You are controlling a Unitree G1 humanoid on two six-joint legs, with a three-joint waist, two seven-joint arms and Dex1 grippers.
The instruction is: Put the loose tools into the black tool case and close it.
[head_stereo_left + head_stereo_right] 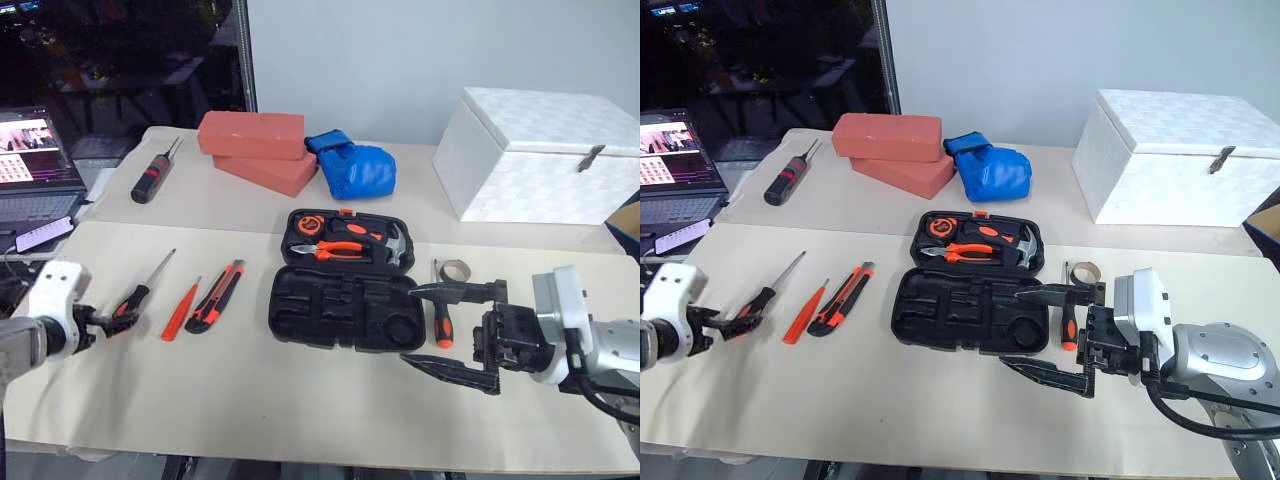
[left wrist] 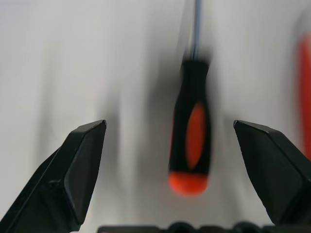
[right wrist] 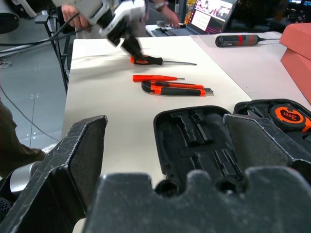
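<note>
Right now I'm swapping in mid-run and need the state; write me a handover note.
Left gripper: open, at the handle of a black-and-orange screwdriver, not gripping.
Right gripper: open, empty, by the case's right edge.
Black tool case: open at table centre, front slots empty.
Loose: slim red screwdriver, utility knife, second screwdriver right of the case.
Done: tape measure, pliers and hammer stowed. Left: four tools in, close the case.

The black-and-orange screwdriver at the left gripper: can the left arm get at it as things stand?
Probably yes. The left gripper is open, its fingers either side of the screwdriver handle, nothing else between them. The slim red tool lies apart.
</note>
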